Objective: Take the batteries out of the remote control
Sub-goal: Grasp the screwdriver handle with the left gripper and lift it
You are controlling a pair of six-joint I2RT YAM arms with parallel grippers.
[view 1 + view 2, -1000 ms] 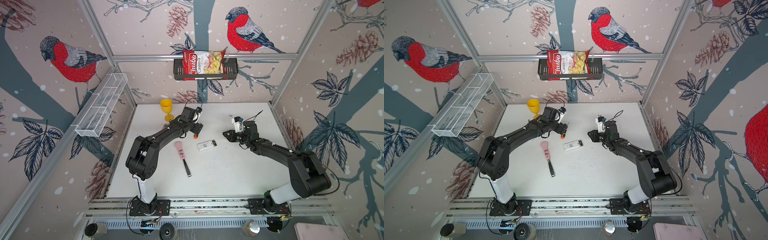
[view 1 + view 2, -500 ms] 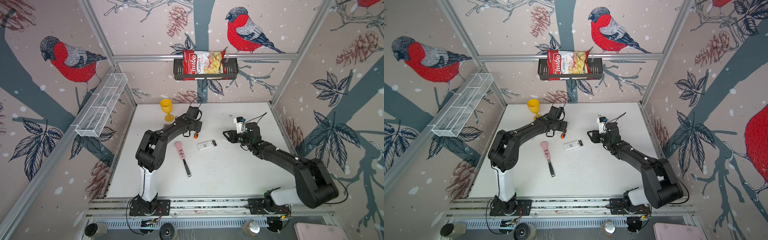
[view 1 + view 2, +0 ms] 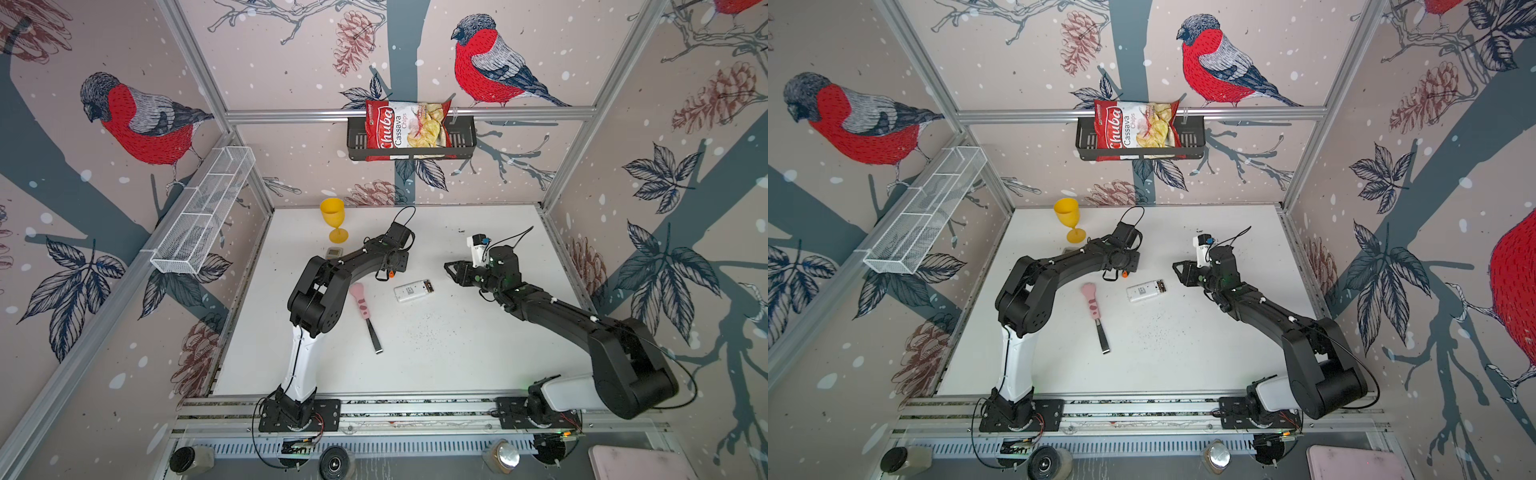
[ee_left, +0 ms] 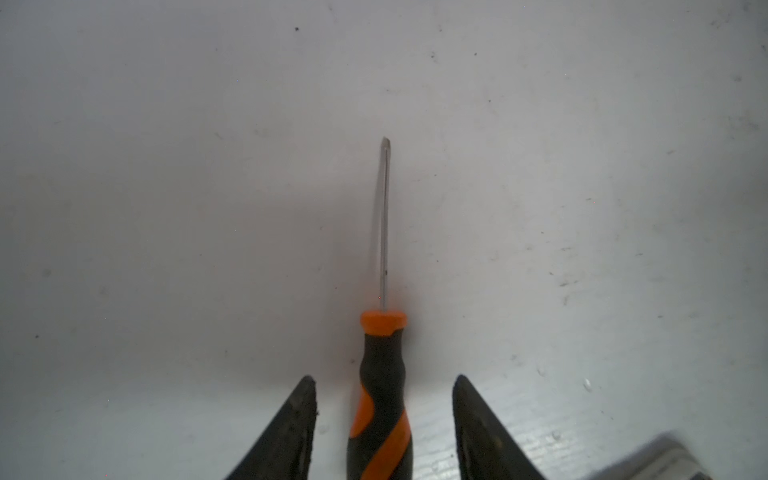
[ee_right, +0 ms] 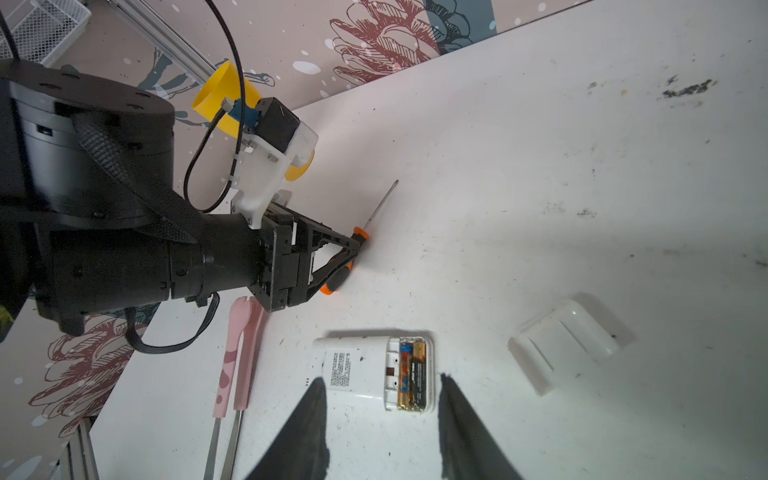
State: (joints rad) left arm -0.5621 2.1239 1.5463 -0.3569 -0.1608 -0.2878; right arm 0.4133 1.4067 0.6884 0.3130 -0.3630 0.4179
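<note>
Now, on your white desk (image 3: pixel 436 353) the white rectangular remote control (image 5: pixel 357 374) lies back-up, its white plastic cover (image 5: pixel 569 345) off and near it. Your left jaws stand part open astride the handle of the orange-and-black screwdriver (image 4: pixel 380 399), gaps either side, gripping nothing. Your right jaws hang apart and empty near the remote. Two slim gold-ended batteries (image 5: pixel 413 374) sit in the open bay. Next, I judge: clamp the tool, then lever a battery up.

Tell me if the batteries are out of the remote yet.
No, the batteries sit side by side inside the opened remote in the right wrist view.
</note>
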